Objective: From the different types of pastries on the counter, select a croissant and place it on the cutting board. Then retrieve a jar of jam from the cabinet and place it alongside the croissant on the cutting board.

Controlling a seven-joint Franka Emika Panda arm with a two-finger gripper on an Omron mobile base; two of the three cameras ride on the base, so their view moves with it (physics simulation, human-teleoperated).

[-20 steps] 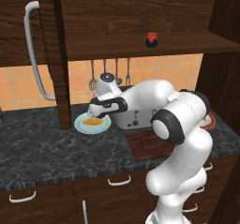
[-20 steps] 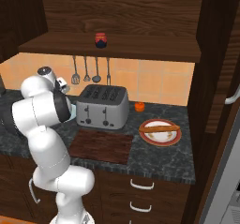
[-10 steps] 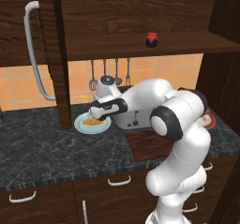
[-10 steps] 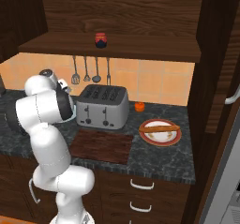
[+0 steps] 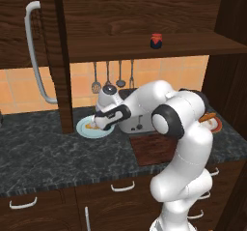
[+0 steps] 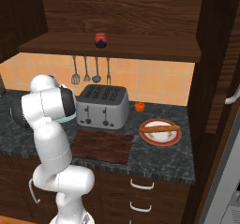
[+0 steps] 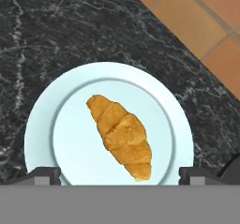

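The golden croissant [image 7: 121,136] lies on a pale blue plate [image 7: 42,106] on the dark marbled counter [image 5: 43,152]. My gripper [image 7: 120,176] hangs just above it, open, with one fingertip on each side of the plate and nothing held. From the left base view the gripper [image 5: 100,124] sits over the same plate [image 5: 86,133], left of the toaster. The reddish-brown cutting board [image 6: 102,145] lies bare in front of the toaster. A red-lidded jar of jam [image 5: 156,41] stands on the cabinet's open shelf [image 5: 120,45]. The stick-shaped pastry [image 6: 159,128] rests on another plate at the right.
A silver toaster [image 6: 102,107] stands against the tiled wall with utensils [image 6: 86,70] hanging above it. A small orange object [image 6: 138,107] sits right of the toaster. The cabinet door with its long curved handle [image 5: 36,56] stands left of the plate. A tall dark panel closes the right side.
The hand has sunk a little lower toward the croissant's plate. Its jaws stay wide apart, and nothing else has moved.
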